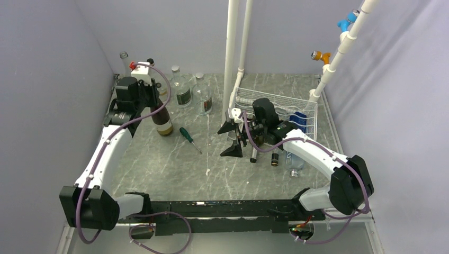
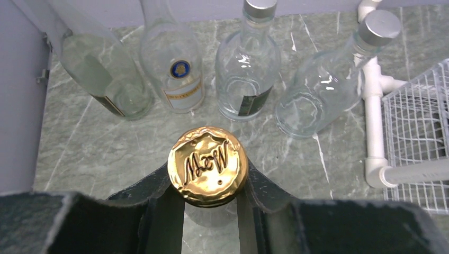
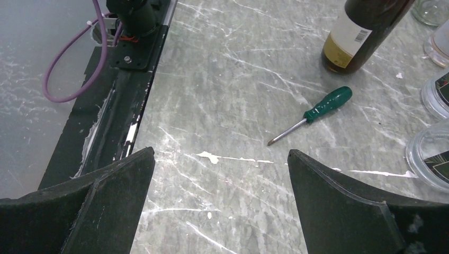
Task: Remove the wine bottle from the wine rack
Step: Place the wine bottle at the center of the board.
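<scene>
Grey-green marbled stone forms the counter (image 1: 174,169), with both arms reaching out from its near edge. On the far left, the left gripper (image 2: 207,182) has its jaws clamped on the top of the wine bottle (image 1: 162,119), one dark finger pressed against each side of the crinkled gold cap, which bears raised lettering. The bottle is dark brown glass with a pale label low on its body. It is held upright just above the counter, off the wine rack (image 1: 296,103) and well apart from it. The rack is white wire and sits at the far right, just beside a white pipe frame (image 1: 231,53). Dark-capped bottle necks (image 1: 275,159) show at the rack's near side, but the right arm hides how they rest. The right gripper (image 1: 231,138) hangs over the middle of the counter, left of the rack, its jaws spread wide apart with only bare stone between them. A green-handled screwdriver (image 1: 189,138) lies flat between the wine bottle and the right gripper, touching neither. Four clear glass bottles (image 2: 248,69) stand in a row on the far side of the wine bottle, two of them with silver caps.
</scene>
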`<state>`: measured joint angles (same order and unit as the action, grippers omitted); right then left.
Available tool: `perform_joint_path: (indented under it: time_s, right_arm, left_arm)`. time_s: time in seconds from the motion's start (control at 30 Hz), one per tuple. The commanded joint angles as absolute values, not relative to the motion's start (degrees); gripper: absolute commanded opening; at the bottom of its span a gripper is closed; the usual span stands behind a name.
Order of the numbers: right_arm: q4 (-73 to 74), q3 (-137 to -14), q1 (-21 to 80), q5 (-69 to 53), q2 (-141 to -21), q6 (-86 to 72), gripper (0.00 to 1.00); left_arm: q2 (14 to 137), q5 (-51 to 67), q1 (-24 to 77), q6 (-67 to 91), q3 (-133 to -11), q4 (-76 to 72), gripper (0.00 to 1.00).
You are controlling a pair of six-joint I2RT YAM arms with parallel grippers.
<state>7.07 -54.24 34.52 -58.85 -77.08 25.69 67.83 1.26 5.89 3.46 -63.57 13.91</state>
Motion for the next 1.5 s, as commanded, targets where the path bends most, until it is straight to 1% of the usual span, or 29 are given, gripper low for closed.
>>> perform_joint_path:
  time_s: [0.0, 0.43, 0.5, 0.73, 1.3, 1.47]
  right_arm:
    - [6.0, -54.5, 34.3, -60.4, -77.4, 27.1, 1.00]
    - [6.5, -54.6, 34.3, -60.5, -77.4, 27.9, 1.00]
    - [6.6, -54.6, 34.3, -60.5, -77.5, 27.9, 1.00]
    - [6.7, -54.7, 34.2, -60.5, -77.6, 28.2, 1.00]
    - [6.9, -54.8, 34.2, -60.4, -78.2, 28.5, 1.00]
    - [7.0, -54.8, 34.1, -60.4, -78.0, 28.4, 1.00]
  left_arm:
    - [67.2, 0.3, 5.4, 1.5, -73.7, -9.2, 0.00]
    - [77.0, 0.1, 4.1, 0.7, -81.5, -11.8, 0.00]
    - [78.3, -1.7, 4.0, 0.7, -82.4, -12.2, 0.00]
    - [82.2, -2.4, 3.6, 0.7, -85.4, -12.5, 0.00]
    - [84.0, -5.1, 3.3, 1.2, -83.6, -12.3, 0.00]
    - [84.2, -5.7, 3.3, 2.1, -83.3, -11.4, 0.13]
